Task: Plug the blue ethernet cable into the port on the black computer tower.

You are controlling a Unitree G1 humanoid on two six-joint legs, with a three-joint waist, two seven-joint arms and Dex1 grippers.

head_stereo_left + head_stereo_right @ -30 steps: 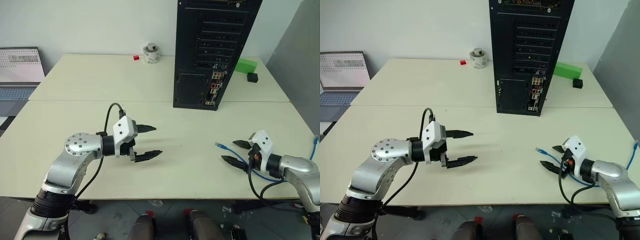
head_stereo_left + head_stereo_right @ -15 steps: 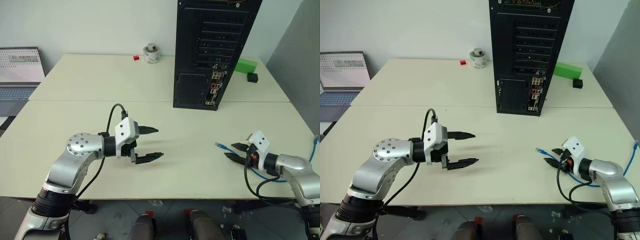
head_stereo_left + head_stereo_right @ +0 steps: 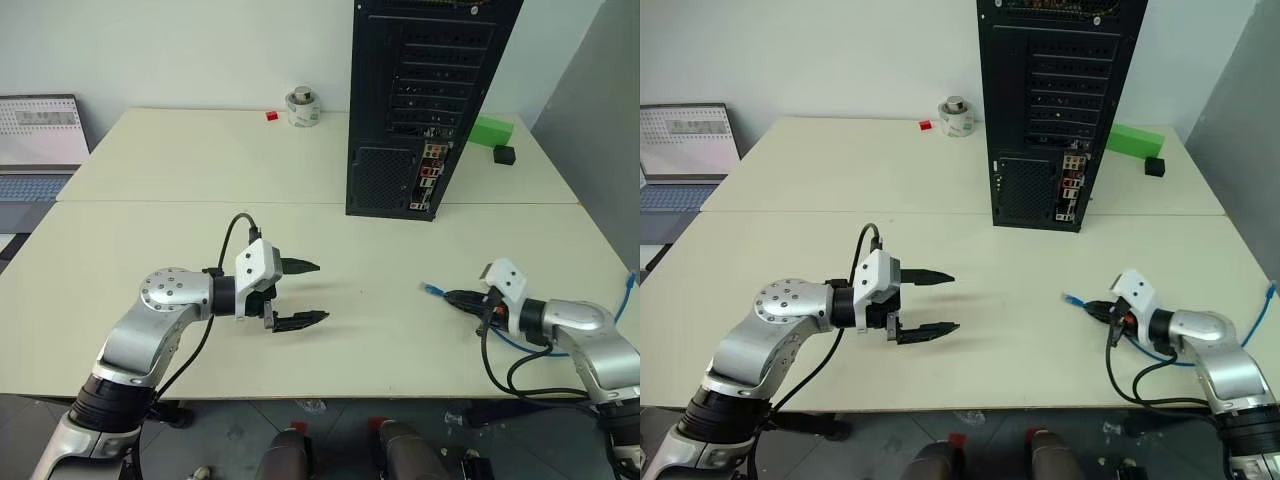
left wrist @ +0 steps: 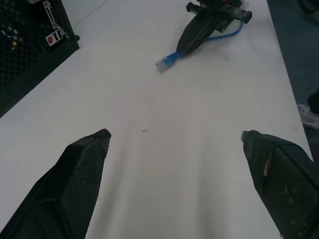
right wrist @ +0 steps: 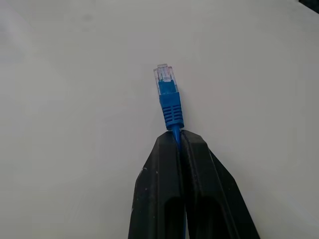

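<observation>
The right gripper (image 3: 462,298) had snapped closed since a second before, when its fingers stood apart around the blue ethernet cable (image 5: 171,113); now they clamped the cord just behind its plug, which poked out past the fingertips. And the hand had slid a little left across the table (image 3: 150,160), nearer in line with the black computer tower (image 3: 425,100). The left gripper (image 3: 308,294) had hardly budged, jaws wide apart, holding nothing, hovering well above the table, well short of the tower and off to its left. Both forearms reached inward, each gripper angled slightly downward, tips pointing toward one another. The cable's slack trailed back past the right wrist, toward the table's right edge. Farther off stood the tower, upright, its rear connector strip facing the robot, well apart from the plug.
</observation>
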